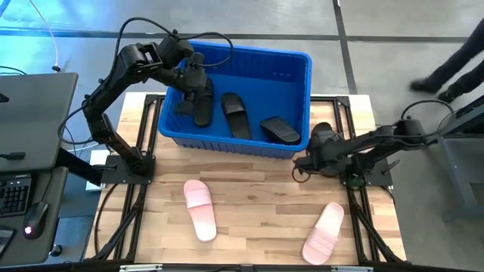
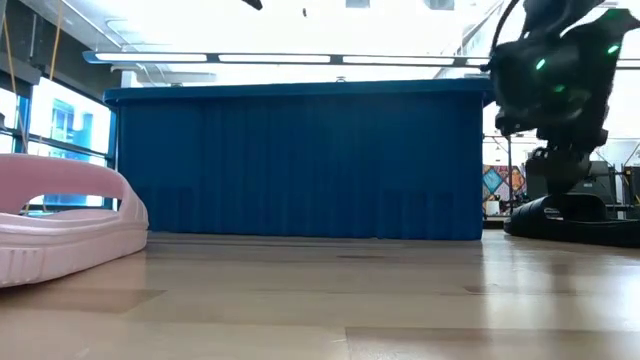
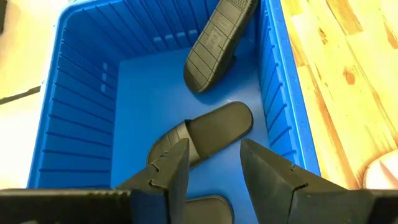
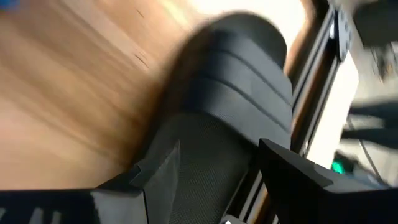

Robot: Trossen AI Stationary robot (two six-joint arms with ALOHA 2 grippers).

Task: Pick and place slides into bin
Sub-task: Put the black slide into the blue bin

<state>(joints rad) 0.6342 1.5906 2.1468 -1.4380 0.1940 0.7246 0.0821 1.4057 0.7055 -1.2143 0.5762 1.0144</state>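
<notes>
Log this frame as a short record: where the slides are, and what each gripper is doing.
bin: holds three black slides
table: two pink slides; one black slide by the bin's right front corner
left gripper: open, above the bin, holding nothing
right gripper: down at the black slide on the table, which lies between its fingers
left to place: three slides

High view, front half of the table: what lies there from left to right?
Left pink slide → right pink slide. Both lie on the bare wooden table, in front of the bin.
</notes>
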